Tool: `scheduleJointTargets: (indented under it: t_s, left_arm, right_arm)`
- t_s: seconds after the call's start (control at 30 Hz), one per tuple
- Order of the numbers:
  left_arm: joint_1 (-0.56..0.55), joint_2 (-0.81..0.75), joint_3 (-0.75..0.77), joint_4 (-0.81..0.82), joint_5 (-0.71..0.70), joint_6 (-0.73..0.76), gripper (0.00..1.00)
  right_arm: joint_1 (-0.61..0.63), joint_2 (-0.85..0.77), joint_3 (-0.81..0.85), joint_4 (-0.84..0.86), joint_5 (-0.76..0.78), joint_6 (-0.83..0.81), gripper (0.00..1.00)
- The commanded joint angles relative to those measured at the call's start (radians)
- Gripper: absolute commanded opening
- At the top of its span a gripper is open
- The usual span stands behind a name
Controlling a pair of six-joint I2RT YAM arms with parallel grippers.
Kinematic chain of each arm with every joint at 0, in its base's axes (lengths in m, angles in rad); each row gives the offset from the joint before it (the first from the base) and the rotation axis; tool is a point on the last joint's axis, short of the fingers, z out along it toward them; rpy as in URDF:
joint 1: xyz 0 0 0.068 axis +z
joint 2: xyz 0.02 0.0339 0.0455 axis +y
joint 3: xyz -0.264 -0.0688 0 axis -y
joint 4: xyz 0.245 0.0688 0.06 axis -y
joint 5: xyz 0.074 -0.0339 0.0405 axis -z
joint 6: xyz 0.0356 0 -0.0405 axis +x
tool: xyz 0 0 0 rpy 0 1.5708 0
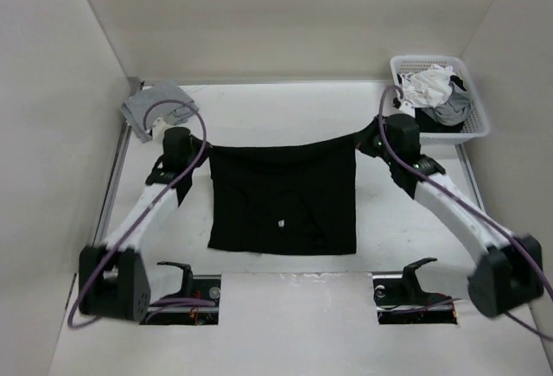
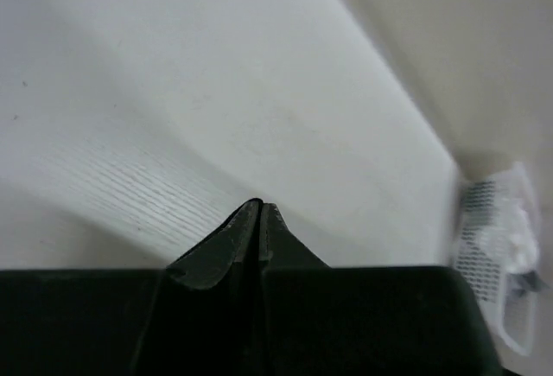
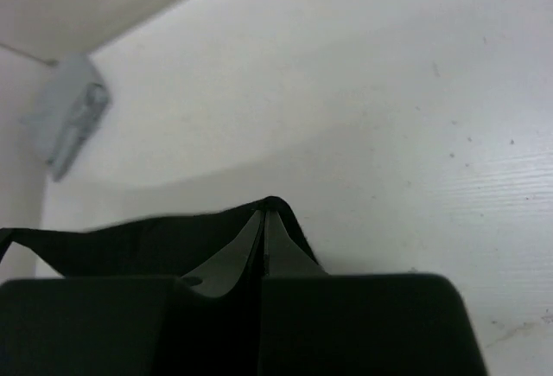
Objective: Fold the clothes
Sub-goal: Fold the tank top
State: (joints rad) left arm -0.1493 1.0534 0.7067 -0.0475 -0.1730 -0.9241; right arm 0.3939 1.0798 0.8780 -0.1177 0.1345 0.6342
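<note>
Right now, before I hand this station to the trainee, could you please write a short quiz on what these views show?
1. True or false: the left gripper and the right gripper are both shut on the far edge of the black shirt.
2. Fill in: the white basket at the far right holds crumpled white and grey ____.
3. Where does the folded grey garment lie? A) at the far left corner of the table B) in the basket C) under the shirt
Key: 1 true; 2 cloth pieces; 3 A.
</note>
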Motion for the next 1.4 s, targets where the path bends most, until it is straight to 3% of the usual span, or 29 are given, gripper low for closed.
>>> scheduleJointTargets:
  t_s: [0.0, 0.13, 0.27, 0.47, 0.67, 0.8, 0.9, 1.0, 1.07, 1.13, 1.23, 1.37]
  left_arm:
    - [0.024, 0.233, 0.115, 0.211, 0.004, -0.025, 0.0]
    - [0.043, 0.509, 0.366, 0.206, 0.003, 0.002, 0.0]
    - [0.044, 0.562, 0.444, 0.169, 0.007, 0.024, 0.0]
    - [0.023, 0.321, 0.099, 0.305, 0.006, -0.008, 0.01]
    - [0.029, 0.044, -0.226, 0.341, 0.007, -0.01, 0.02]
    - [0.07, -0.093, -0.338, 0.325, 0.036, 0.016, 0.04]
    - [0.084, -0.086, -0.38, 0.316, 0.061, 0.027, 0.07]
    - [0.096, -0.058, -0.423, 0.33, 0.067, 0.018, 0.15]
    - [0.109, -0.053, -0.443, 0.33, 0.073, 0.008, 0.27]
    - [0.129, -0.07, -0.458, 0.318, 0.09, 0.004, 0.32]
    - [0.171, -0.137, -0.483, 0.305, 0.115, -0.009, 0.34]
    - [0.156, -0.141, -0.466, 0.31, 0.13, -0.01, 0.34]
  right_arm:
    - [-0.115, 0.232, 0.077, 0.202, -0.222, 0.031, 0.0]
    - [-0.191, 0.483, 0.292, 0.191, -0.282, 0.038, 0.0]
    - [-0.203, 0.494, 0.317, 0.164, -0.283, 0.032, 0.0]
    - [-0.168, 0.261, -0.008, 0.254, -0.236, 0.071, 0.0]
    - [-0.108, 0.028, -0.289, 0.285, -0.178, 0.101, 0.0]
    - [-0.041, -0.128, -0.43, 0.245, -0.147, 0.131, 0.01]
    - [0.012, -0.178, -0.519, 0.198, -0.109, 0.165, 0.03]
    - [0.032, -0.181, -0.605, 0.194, -0.098, 0.226, 0.09]
    - [0.062, -0.166, -0.602, 0.185, -0.104, 0.265, 0.19]
    - [0.073, -0.166, -0.599, 0.176, -0.073, 0.265, 0.33]
    - [0.023, -0.153, -0.587, 0.193, -0.078, 0.227, 0.46]
    - [-0.037, 0.001, -0.528, 0.292, -0.136, 0.177, 0.56]
